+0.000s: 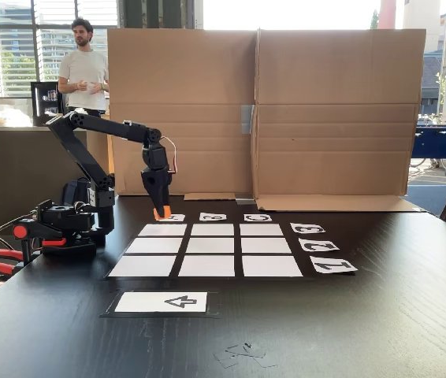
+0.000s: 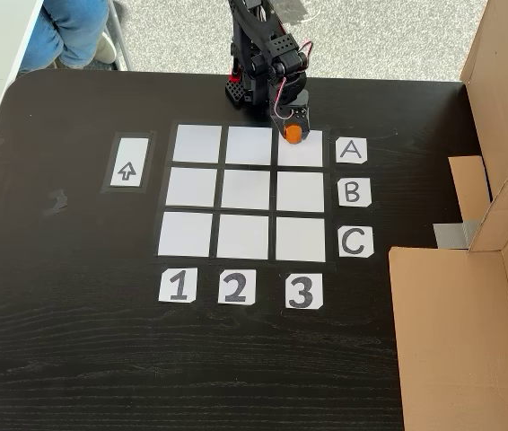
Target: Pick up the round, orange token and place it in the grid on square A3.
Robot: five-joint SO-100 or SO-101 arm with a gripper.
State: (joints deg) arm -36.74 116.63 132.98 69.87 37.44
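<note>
Black tabletop, cardboard screen behind, person standing at far left. I read this as the placing step: gripper (image 2: 292, 126) is clenched on the token (image 2: 292, 134), hanging over the far edge of square A3 (image 2: 301, 153) at the grid's (image 2: 245, 191) far right corner in the overhead fixed view. Next move, as I judge it: lower slightly toward cell centre, then release.

We're seeing bare dark table (image 2: 74, 359) lying open around most of the grid (image 2: 245, 191), flat label cards (image 2: 351, 193) edging it. In the top-down fixed view, cardboard walls (image 2: 505, 135) are closing off the right side, the arm's base (image 2: 252, 81) is crowding the far edge beside square A3 (image 2: 301, 148).
</note>
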